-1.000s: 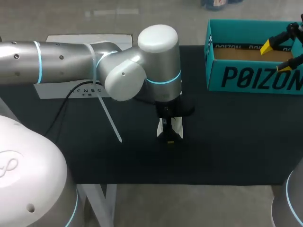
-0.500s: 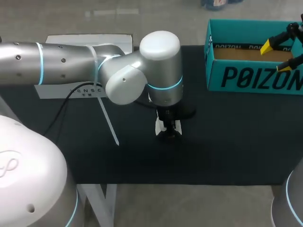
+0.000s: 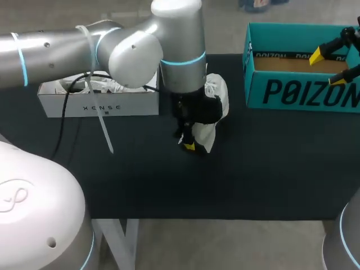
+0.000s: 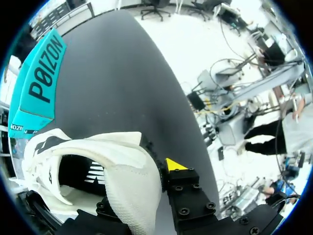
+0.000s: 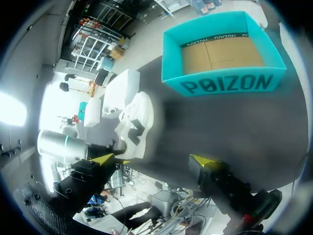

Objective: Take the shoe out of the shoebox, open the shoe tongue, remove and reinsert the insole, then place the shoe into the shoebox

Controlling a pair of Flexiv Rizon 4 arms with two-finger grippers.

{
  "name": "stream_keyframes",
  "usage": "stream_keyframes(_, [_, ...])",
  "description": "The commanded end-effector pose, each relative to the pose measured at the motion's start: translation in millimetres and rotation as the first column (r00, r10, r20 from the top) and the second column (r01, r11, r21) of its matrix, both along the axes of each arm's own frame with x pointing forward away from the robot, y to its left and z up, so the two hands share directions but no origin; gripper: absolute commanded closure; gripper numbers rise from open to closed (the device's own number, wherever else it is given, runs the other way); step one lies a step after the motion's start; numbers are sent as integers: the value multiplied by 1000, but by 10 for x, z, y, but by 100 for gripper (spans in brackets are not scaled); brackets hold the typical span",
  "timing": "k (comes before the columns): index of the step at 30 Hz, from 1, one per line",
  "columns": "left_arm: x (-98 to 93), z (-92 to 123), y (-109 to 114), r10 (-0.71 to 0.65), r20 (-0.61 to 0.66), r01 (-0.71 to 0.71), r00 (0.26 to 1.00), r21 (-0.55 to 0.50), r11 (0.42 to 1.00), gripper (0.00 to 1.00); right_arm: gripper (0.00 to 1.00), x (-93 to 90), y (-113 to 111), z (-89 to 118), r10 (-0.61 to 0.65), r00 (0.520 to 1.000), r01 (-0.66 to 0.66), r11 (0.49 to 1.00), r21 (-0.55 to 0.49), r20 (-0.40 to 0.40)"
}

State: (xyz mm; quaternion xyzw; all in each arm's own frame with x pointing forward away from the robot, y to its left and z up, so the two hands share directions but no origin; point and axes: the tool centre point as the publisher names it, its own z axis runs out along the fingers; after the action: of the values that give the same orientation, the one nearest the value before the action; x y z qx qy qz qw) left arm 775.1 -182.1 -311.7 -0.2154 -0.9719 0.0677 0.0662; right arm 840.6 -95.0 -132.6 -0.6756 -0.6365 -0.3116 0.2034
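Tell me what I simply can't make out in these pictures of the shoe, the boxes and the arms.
Insole: left wrist view, the shoe is dark inside, so in or out is unclear.
Part of the shoe: head view, the left arm covers it.
Right tool: head view, its body is cut off by the edge.
White box contents: head view, partly behind the arm.

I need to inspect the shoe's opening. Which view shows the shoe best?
The left wrist view: the shoe fills its lower left part, opening visible, heel in the left gripper. The head view has the left arm covering part of it; the right wrist view shows it only small.
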Motion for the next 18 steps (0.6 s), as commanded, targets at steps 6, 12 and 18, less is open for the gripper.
stream_keyframes(6, [65, 228, 70, -140, -54, 140, 989, 2, 990, 100, 0, -7, 3, -2, -2, 1000, 2, 1000, -2, -1])
stream_keyframes(12, [65, 228, 70, -140, -54, 140, 989, 2, 990, 100, 0, -7, 3, -2, -2, 1000, 2, 1000, -2, -1])
stream_keyframes(18, [245, 469, 467, -290, -48, 290, 956, 1, 957, 100, 0, -7, 3, -2, -2, 1000, 2, 1000, -2, -1])
